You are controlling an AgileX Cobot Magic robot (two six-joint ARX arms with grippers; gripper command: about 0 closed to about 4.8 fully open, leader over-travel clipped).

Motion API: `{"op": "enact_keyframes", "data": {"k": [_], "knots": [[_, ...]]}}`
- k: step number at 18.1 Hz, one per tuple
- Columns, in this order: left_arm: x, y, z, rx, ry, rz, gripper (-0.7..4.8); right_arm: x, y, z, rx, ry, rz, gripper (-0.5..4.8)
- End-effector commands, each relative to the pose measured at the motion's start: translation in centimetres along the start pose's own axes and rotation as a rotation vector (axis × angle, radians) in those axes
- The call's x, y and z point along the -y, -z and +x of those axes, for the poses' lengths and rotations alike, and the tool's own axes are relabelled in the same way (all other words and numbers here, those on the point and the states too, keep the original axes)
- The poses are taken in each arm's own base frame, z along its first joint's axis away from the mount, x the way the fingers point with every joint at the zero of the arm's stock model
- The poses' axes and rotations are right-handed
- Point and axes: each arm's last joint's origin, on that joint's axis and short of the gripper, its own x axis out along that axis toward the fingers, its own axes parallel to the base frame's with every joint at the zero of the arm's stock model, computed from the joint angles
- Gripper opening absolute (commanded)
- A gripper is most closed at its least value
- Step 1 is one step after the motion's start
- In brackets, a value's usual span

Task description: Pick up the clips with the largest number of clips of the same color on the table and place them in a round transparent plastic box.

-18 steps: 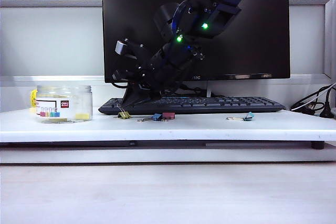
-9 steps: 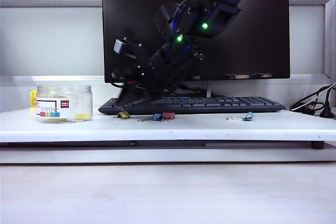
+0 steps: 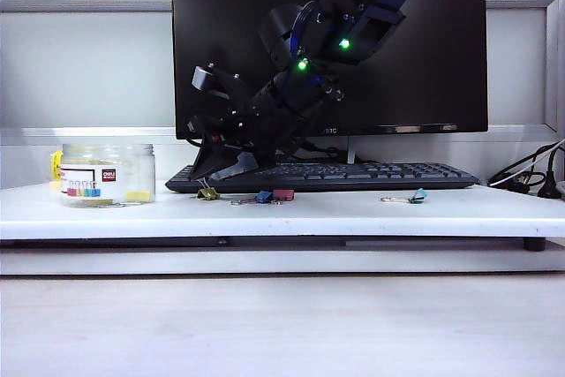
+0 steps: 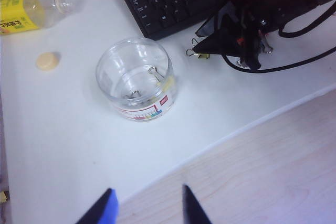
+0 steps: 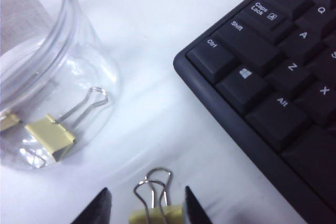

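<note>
White worktop (image 3: 494, 211) spans the exterior view, light wood floor (image 3: 282, 324) at 6 o'clock. Big black monitor (image 3: 424, 86) at 12, black keyboard (image 3: 388, 174) below it. Pale grey wall panels (image 3: 88, 68) behind, cables (image 3: 525, 178) at 3 o'clock. Even, bright indoor light.

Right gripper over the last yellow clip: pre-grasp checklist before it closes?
1. Right gripper fingers apart: ok, open.
2. Yellow clip between the fingers: ok, its wire handles sit in the gap; the body is cut off by the picture edge.
3. Keyboard clear of the fingers: ok, off to one side.
4. Jar upright, mouth open: ok, with yellow clips already inside.
5. Left gripper out of the way: ok, over the table's front edge, holding nothing.
6. Blue and pink clips apart from the target: ok.
</note>
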Motion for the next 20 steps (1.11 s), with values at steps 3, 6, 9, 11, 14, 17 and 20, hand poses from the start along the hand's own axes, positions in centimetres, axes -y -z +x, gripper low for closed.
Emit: {"op": "enact_keyframes", "data": {"k": [3,6,9,11,14,17,20], "knots": [[-0.01,-0.11,-0.12,0.012,0.003,0.002,1.75,-0.01,-0.07,0.33,0.020,-0.001,-0.009,1.80],[-0.01,-0.11,-0.12,0.012,0.003,0.002,1.75,-0.15,0.37,0.92,0.012,-0.004,-0.010,1.80],[-0.02,-0.11,-0.12,0.012,0.002,0.015,1.75,-0.14,0.34,0.94,0.015,0.007,-0.012,1.52],[-0.02,-0.11,-0.12,0.012,0.002,0.017,1.75,-0.10,0.26,0.93,0.023,0.009,-0.015,0.86],[-0.02,-0.11,-0.12,0.012,0.002,0.017,1.75,-0.12,0.25,0.93,0.024,0.008,-0.015,0.44],[-0.02,-0.11,-0.12,0.012,0.002,0.017,1.75,-0.12,0.27,0.92,0.022,0.008,-0.014,0.44],[-0.02,-0.11,-0.12,0.012,0.001,0.017,1.75,-0.14,0.33,0.92,0.015,0.004,-0.011,0.44]]}}
